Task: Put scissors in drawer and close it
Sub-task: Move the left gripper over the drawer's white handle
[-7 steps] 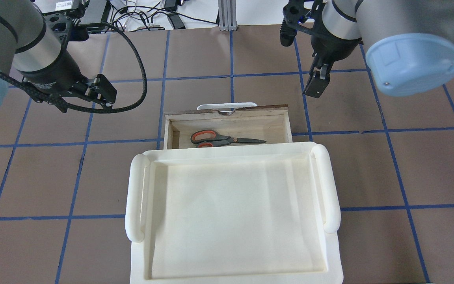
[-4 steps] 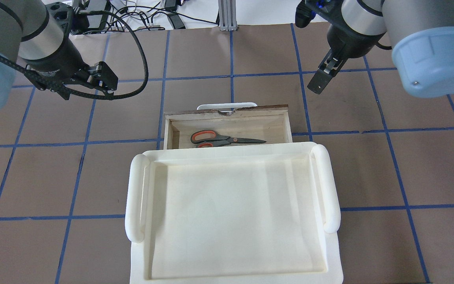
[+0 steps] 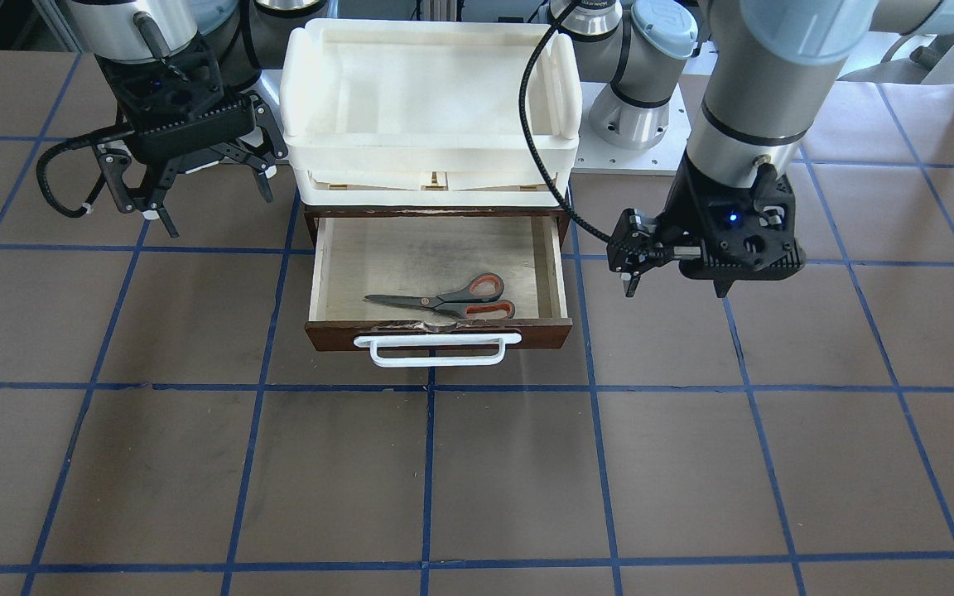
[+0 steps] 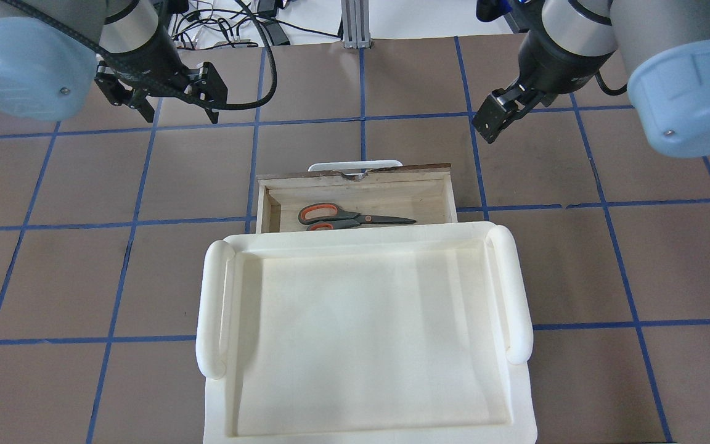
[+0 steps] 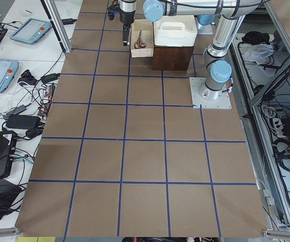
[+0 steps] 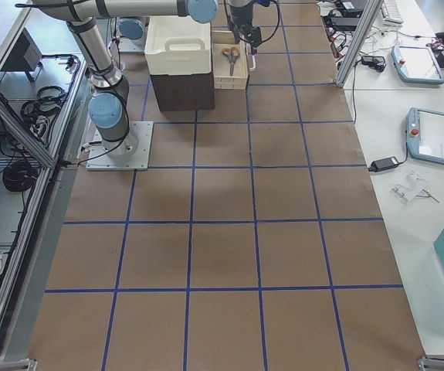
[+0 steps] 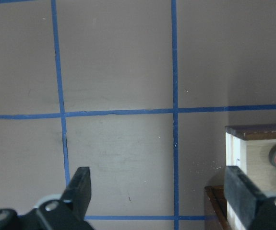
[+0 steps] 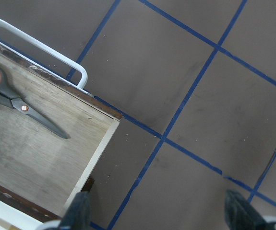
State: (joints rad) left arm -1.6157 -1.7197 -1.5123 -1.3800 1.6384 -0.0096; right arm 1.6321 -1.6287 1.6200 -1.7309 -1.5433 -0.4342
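The scissors (image 4: 355, 217), grey handles lined in orange-red, lie flat inside the open drawer (image 4: 355, 174); they also show in the front view (image 3: 444, 302) and the right wrist view (image 8: 13, 100). The drawer's brown front (image 3: 436, 334) carries a white bar handle (image 3: 436, 354). My left gripper (image 4: 179, 111) hovers open and empty off the drawer's left side, fingers wide apart in its wrist view (image 7: 162, 191). My right gripper (image 4: 492, 123) hovers open and empty off the drawer's right front corner, also seen in its wrist view (image 8: 159, 211).
A cream-white plastic tray (image 4: 213, 308) sits on top of the dark cabinet above the drawer. Brown table surface with blue tape grid lines (image 4: 361, 117) lies in front of the drawer. Cables (image 4: 250, 24) lie beyond the far table edge.
My left arm has swung forward and to the right, carrying its gripper further from me. My right gripper has shifted slightly and turned. The scissors and the drawer have not moved.
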